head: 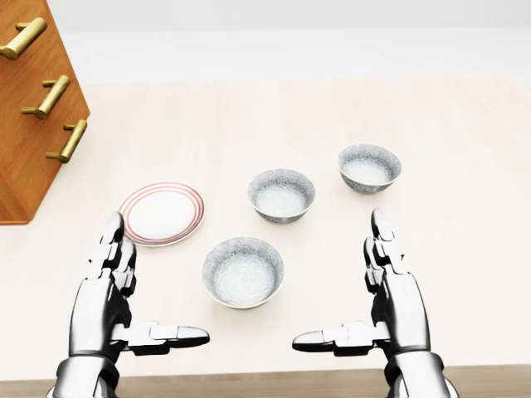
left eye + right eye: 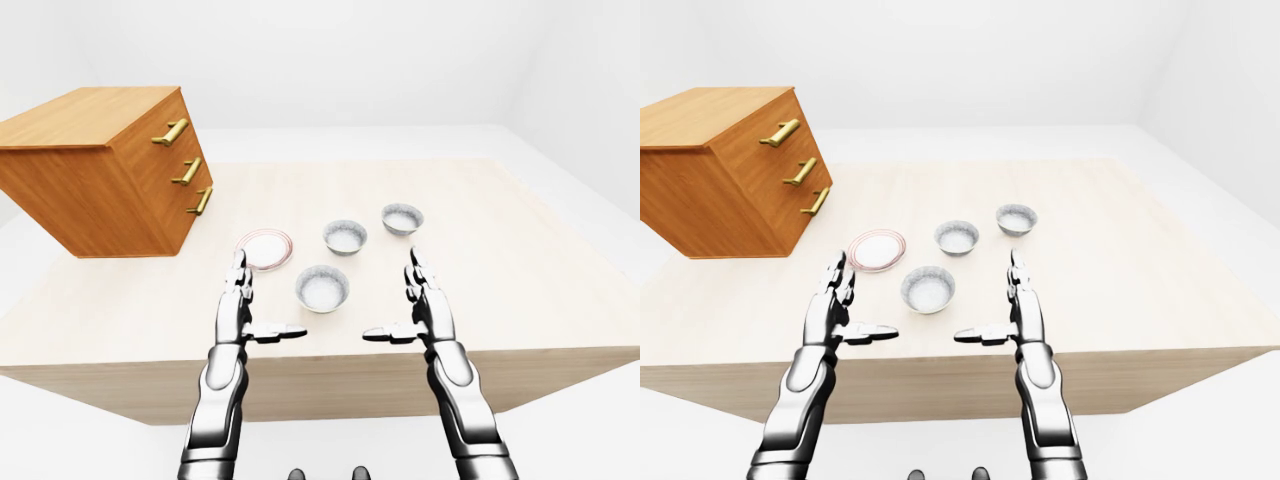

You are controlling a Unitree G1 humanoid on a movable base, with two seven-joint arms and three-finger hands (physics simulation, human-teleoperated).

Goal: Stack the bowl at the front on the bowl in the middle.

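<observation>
The front bowl (image 1: 243, 271) stood on the table (image 1: 469, 249) between the left hand (image 1: 108, 290) and right hand (image 1: 395, 294), neither clearly nearer, with the middle bowl (image 1: 281, 195) just beyond it and slightly right; both hands were open, empty and touching nothing.

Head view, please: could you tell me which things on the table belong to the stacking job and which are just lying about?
In the job: lowest bowl; middle bowl; left hand and right hand, both open, neither touching a bowl.

Lying about: top-right bowl; red-rimmed plate; wooden drawer chest at the left edge.
</observation>
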